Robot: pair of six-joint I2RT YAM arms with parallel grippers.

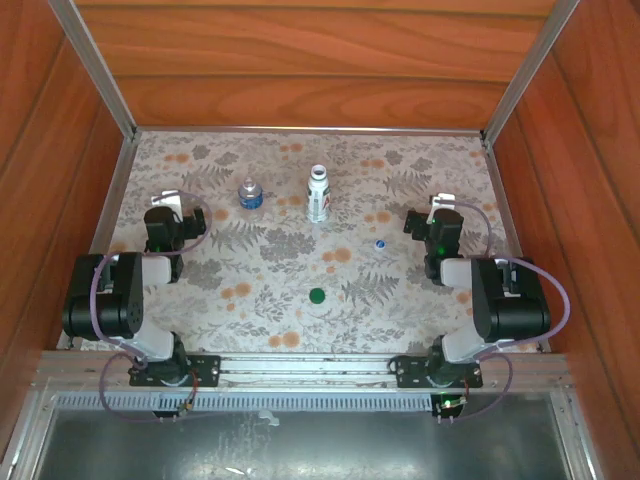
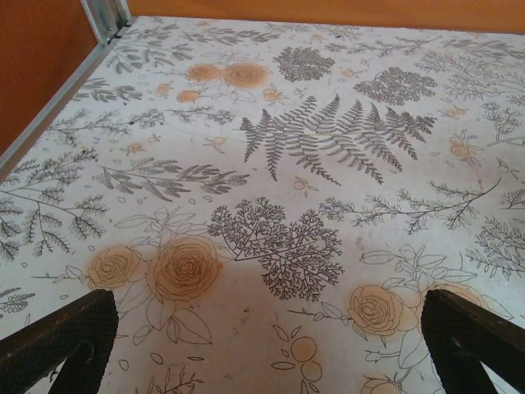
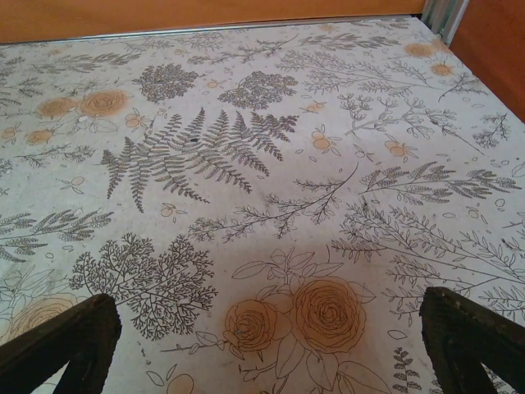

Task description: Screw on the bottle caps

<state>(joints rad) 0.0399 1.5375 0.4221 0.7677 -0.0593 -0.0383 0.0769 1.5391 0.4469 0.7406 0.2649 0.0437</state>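
On the flowered table (image 1: 270, 290), from above: white bottle (image 1: 318, 195) upright, far of centre, with a printed label. Clear bottle (image 1: 250, 195) upright to its left, near it but apart, blue label round the middle. Bottle tops too small to judge.

Green cap (image 1: 317, 295) flat on the table, nearer the arm bases, almost straight in front of the white bottle and well apart from it. Blue cap (image 1: 380, 243) smaller, off to the right, between the white bottle and the right gripper (image 1: 440, 222), touching neither. Both caps loose on the table, well apart from each other.

Left gripper (image 1: 170, 215) low at the table's left side, left of the clear bottle and apart from it. Right gripper at the right side, near the blue cap, not touching it.

In the left wrist view: left fingers (image 2: 61, 336) dark, at the bottom corners, jaws wide, only patterned table between them; ahead, a grey fern and orange roses, then wooden wall (image 2: 33, 66) and a metal rail (image 2: 102, 16) at the far left.

In the right wrist view: right fingers (image 3: 476, 341) likewise at the bottom corners, jaws wide, holding nothing, two printed roses between them.
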